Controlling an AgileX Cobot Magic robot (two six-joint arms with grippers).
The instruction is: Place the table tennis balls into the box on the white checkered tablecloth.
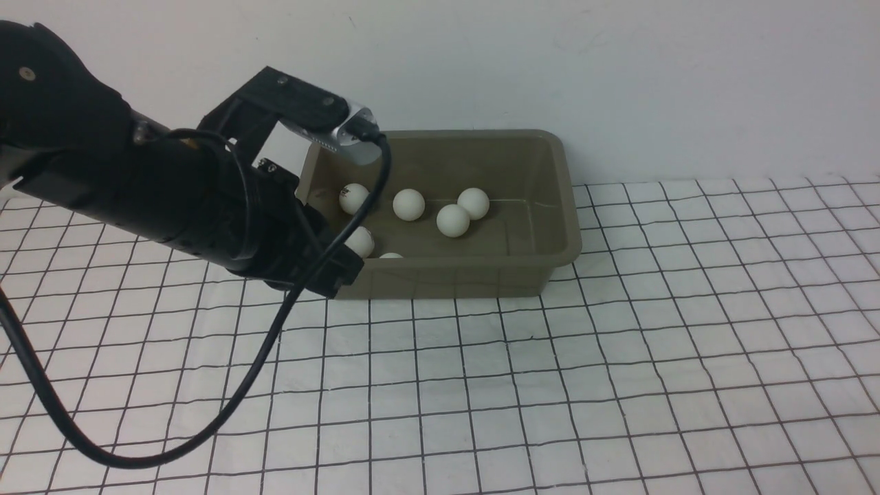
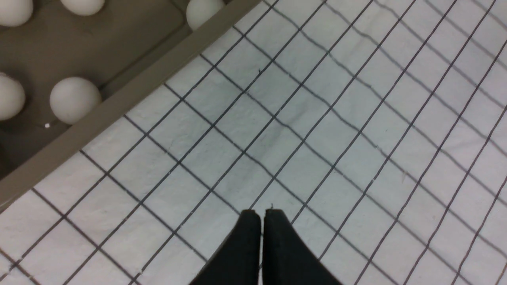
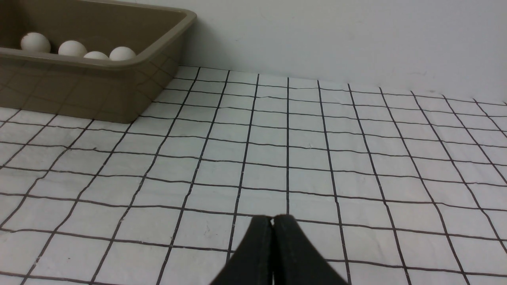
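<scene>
The olive-brown box (image 1: pixel 568 206) stands at the back of the white checkered tablecloth (image 1: pixel 619 344). Several white table tennis balls (image 1: pixel 453 220) lie inside it, and no ball shows on the cloth. My left arm reaches over the box's left front corner and hides part of it. In the left wrist view the left gripper (image 2: pixel 261 211) is shut and empty above the cloth, just outside the box's rim (image 2: pixel 119 103), with balls (image 2: pixel 75 99) visible beyond that rim. The right gripper (image 3: pixel 272 217) is shut and empty, low over the cloth, with the box (image 3: pixel 130 91) some way ahead of it.
A plain white wall (image 1: pixel 619 82) rises right behind the box. A black cable (image 1: pixel 137 457) hangs from my left arm and loops down over the cloth at the front left. The right arm does not show in the front view.
</scene>
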